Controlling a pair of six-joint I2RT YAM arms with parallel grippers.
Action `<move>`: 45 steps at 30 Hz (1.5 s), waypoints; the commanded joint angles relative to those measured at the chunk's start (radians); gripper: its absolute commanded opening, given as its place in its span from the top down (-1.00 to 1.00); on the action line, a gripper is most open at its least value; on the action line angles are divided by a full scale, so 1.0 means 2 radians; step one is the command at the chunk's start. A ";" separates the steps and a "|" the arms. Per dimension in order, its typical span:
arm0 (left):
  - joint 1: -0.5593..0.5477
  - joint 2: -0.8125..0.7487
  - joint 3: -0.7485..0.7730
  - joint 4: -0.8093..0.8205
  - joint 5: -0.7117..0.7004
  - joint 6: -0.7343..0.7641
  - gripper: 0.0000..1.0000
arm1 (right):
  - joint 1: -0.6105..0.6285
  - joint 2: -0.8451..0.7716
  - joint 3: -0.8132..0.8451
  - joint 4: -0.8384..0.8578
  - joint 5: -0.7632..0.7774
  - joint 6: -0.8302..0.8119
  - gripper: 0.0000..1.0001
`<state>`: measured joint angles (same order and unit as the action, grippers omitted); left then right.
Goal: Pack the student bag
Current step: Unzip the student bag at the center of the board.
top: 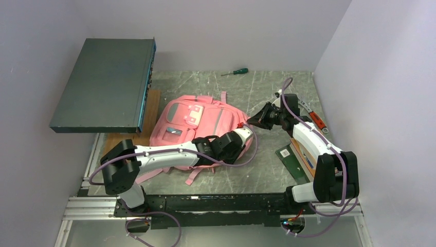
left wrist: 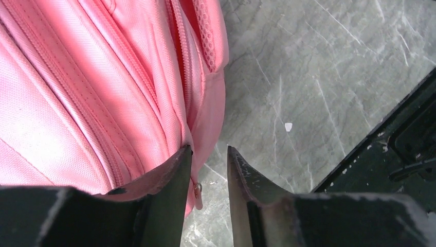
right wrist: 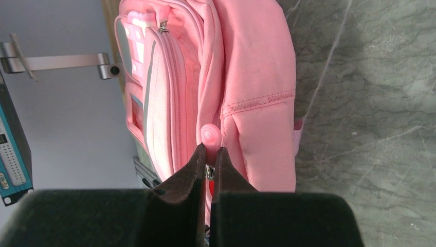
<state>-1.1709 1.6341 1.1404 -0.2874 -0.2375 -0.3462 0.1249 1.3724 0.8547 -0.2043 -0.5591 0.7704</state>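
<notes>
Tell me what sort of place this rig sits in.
Probably a robotics lab test cell, not a classroom: a walled-in benchtop on an aluminium rail frame, with a rack-mount network switch, a green-handled screwdriver and a green book around the student bag.

Grey marbled table (top: pixel 267 170), pale lilac walls (top: pixel 231 31)

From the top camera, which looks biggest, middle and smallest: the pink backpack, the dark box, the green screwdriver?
1. dark box, though it seems raised, nearer the camera.
2. pink backpack.
3. green screwdriver, by far the smallest.
</notes>
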 commanded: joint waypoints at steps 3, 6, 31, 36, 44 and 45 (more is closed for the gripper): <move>0.017 -0.077 0.003 0.034 0.040 0.037 -0.07 | 0.001 -0.026 0.001 -0.002 -0.031 0.002 1.00; 0.021 -0.083 0.013 0.027 0.040 0.033 -0.30 | 0.001 -0.031 -0.002 0.003 -0.034 0.008 1.00; 0.031 -0.029 0.034 0.000 0.037 0.090 1.00 | -0.026 -0.021 0.006 -0.045 0.001 -0.077 1.00; 0.004 -0.093 -0.018 0.024 0.040 0.089 1.00 | -0.046 0.009 0.009 -0.016 -0.033 -0.081 1.00; -0.037 -0.092 -0.012 0.061 0.095 0.076 1.00 | -0.014 0.075 0.050 0.019 -0.041 -0.082 1.00; -0.041 -0.092 -0.008 0.062 0.098 0.079 1.00 | -0.006 0.091 0.059 0.019 -0.036 -0.085 1.00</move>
<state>-1.1946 1.4857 1.0859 -0.2466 -0.1501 -0.1921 0.0849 1.4818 0.8669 -0.3023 -0.7074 0.6445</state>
